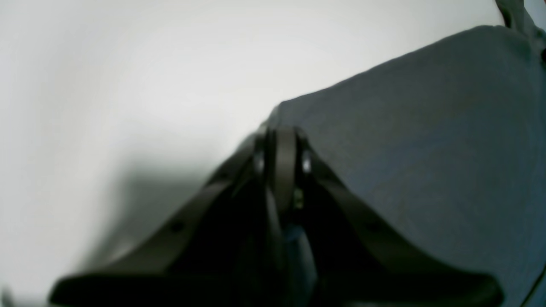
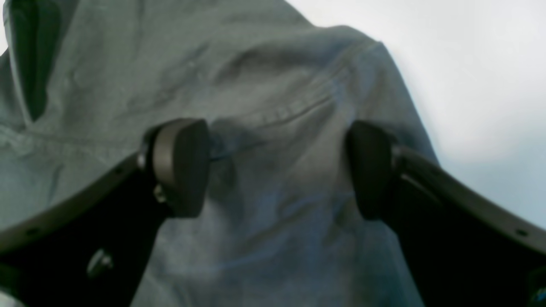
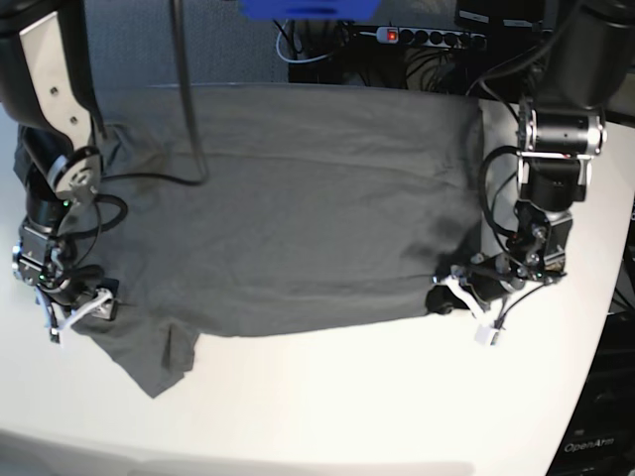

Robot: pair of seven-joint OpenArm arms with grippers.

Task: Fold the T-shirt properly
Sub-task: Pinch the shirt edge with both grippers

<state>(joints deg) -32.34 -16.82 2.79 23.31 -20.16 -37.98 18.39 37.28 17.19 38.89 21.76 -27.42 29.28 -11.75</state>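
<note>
My left gripper (image 1: 279, 140) pinches the T-shirt (image 3: 298, 218) hem corner near the desk's (image 3: 377, 397) right edge while my right gripper (image 2: 277, 166) is spread over the sleeve, so it must close next.

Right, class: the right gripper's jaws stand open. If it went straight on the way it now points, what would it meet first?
Most likely the T-shirt. In the right wrist view, the right gripper points at grey cloth with a stitched seam, which fills the gap between its open jaws. How far off the fabric lies is unclear.

A robotics lab: two robot arms (image 3: 50, 119) stand at a white table (image 3: 347, 397), with a power strip (image 3: 427, 37) and tangled cables (image 3: 317, 45) behind, and equipment labelled OpenArm (image 3: 587, 446) alongside.
</note>
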